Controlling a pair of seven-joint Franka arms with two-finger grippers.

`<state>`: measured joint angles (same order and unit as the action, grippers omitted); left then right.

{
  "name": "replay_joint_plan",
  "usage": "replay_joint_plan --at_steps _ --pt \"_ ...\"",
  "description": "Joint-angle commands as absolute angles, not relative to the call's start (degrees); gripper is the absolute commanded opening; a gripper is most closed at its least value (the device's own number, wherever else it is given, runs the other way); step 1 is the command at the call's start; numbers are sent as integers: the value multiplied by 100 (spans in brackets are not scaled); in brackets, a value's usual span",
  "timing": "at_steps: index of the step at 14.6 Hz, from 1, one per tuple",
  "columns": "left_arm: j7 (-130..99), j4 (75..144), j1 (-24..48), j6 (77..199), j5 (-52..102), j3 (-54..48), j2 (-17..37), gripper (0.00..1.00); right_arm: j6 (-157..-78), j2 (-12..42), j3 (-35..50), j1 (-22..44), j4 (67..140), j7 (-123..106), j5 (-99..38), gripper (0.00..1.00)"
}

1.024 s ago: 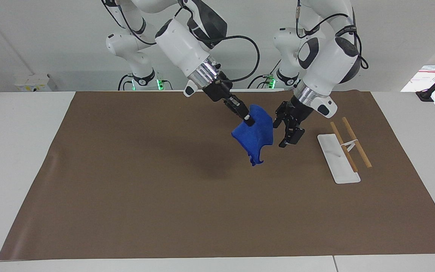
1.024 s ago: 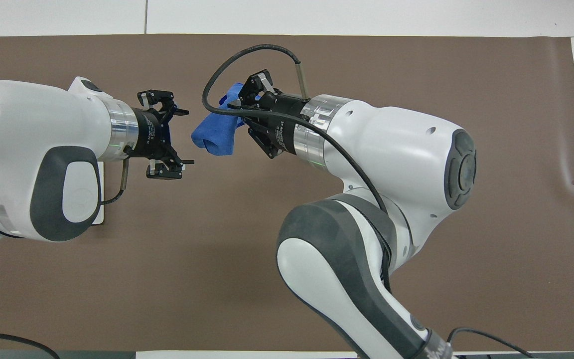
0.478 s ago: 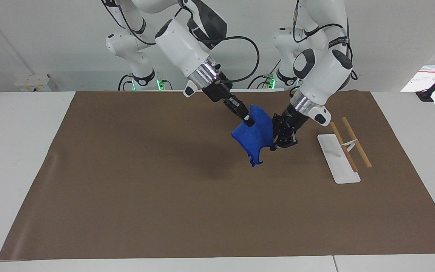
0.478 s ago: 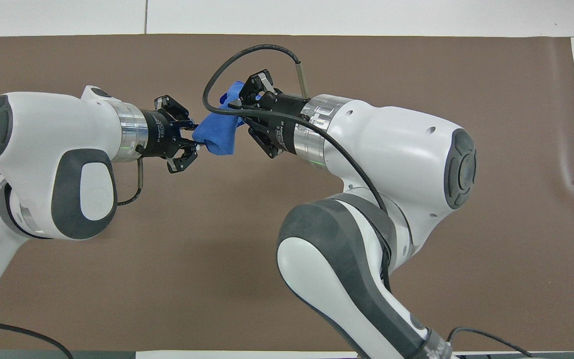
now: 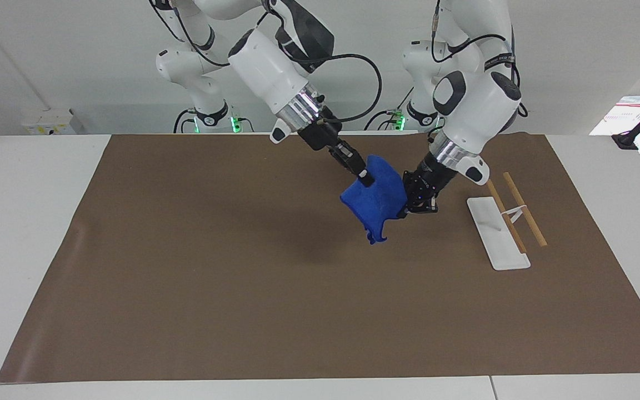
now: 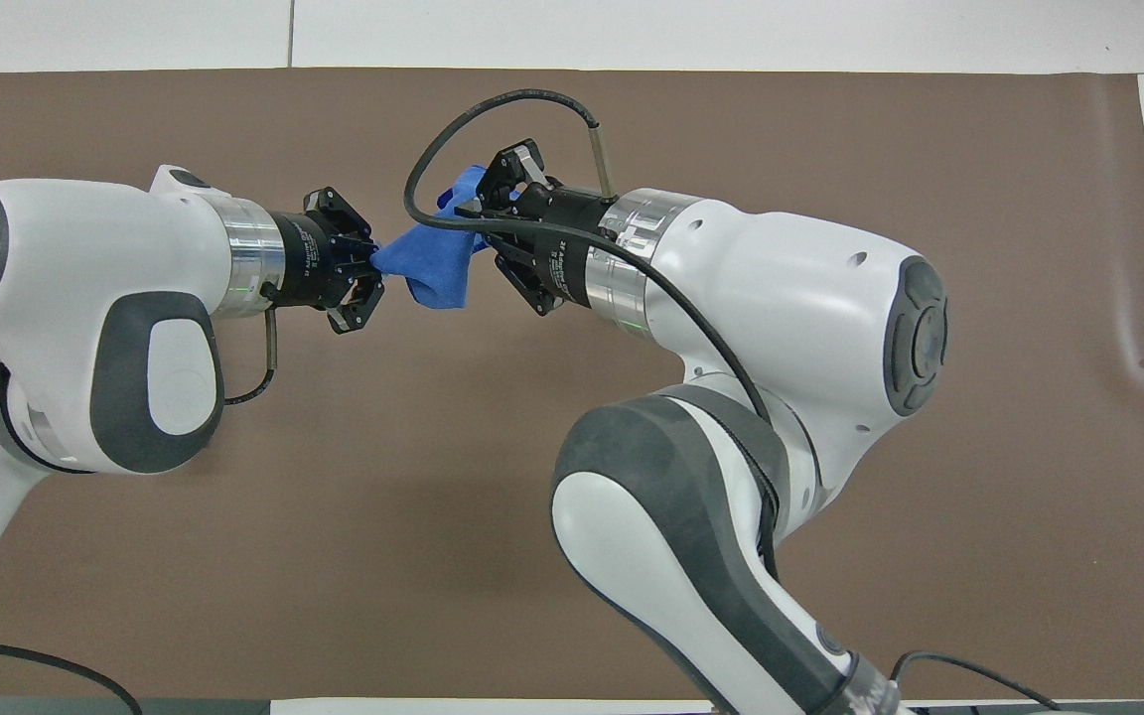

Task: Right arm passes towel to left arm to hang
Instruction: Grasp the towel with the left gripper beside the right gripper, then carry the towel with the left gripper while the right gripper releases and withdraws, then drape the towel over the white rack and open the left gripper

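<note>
Two white jointed arms meet over a broad brown mat (image 5: 242,289) that covers most of the pale surface (image 5: 25,222); the mat is matte and flat, with a faint crease near the right arm's end.

The right arm (image 5: 267,66) is smooth white plastic with dark panels and a ribbed silver wrist ring, and a black cable loops from it. Its black right gripper (image 5: 364,178) is clenched on the upper part of the towel (image 5: 374,203), high over the mat.

The left arm (image 5: 475,105) is of the same rounded white build with black oval panels. Its left gripper (image 5: 407,206) is closed on the towel's edge toward the left arm's end, so both grippers grasp the cloth at once.

The towel is a small, soft, bright blue cloth, bunched and folded between the two grippers, with its lower corner hanging free in the air above the mat. In the overhead view it stretches as a taut wedge (image 6: 428,268) from one gripper to the other.

Beside the left gripper, toward the left arm's end of the mat, lies a flat white oblong base (image 5: 495,233) carrying two thin wooden rods (image 5: 523,216) on a small white bracket.
</note>
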<state>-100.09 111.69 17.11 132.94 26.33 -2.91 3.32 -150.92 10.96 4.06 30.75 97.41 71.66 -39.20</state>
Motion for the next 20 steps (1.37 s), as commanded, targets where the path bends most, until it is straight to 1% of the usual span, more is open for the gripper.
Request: replay_joint_plan --at_steps 1,2,3,4,6,8,11,13,15,17,19,20 --pt "-9582 11109 1486 13211 2602 -246 211 0 -15170 1099 413 3076 9756 7005 -3955 0" --pt "-9415 11109 1442 13071 2288 -220 176 0 -15161 1099 413 3067 9765 6987 -3955 0" --pt "-9361 11066 1328 12974 1824 -228 124 0 -15152 1081 396 3067 9808 6839 -3920 71" --pt "-9343 11048 1275 12929 1410 -220 106 0 -15144 1055 378 3006 9939 6472 -3816 100" --pt "-8976 11083 1248 12937 584 -220 70 0 -15056 976 378 2691 10142 5804 -3683 100" --pt "-8650 11057 986 12990 414 -194 88 0 -15029 862 369 2384 10457 5128 -3622 100" --pt "-8525 11048 748 12999 -498 -193 70 0 -14495 695 360 1769 10819 3564 -3201 100" --pt "-8386 11057 538 12999 -667 -193 35 0 -13776 624 360 1294 10828 2876 -2544 100" --pt "-7808 11135 291 12920 -686 -193 -131 0 -12880 572 378 846 10671 2506 -1429 100" --pt "-7271 11232 45 12876 -686 -202 -211 0 -11985 536 352 756 10425 2304 -864 100" --pt "-6639 11232 -332 12885 -694 -202 -211 0 -11262 291 325 704 10249 2110 -345 100" --pt "-6305 11241 -508 12911 -686 -202 -211 0 -10998 116 325 573 10231 2014 -308 100"
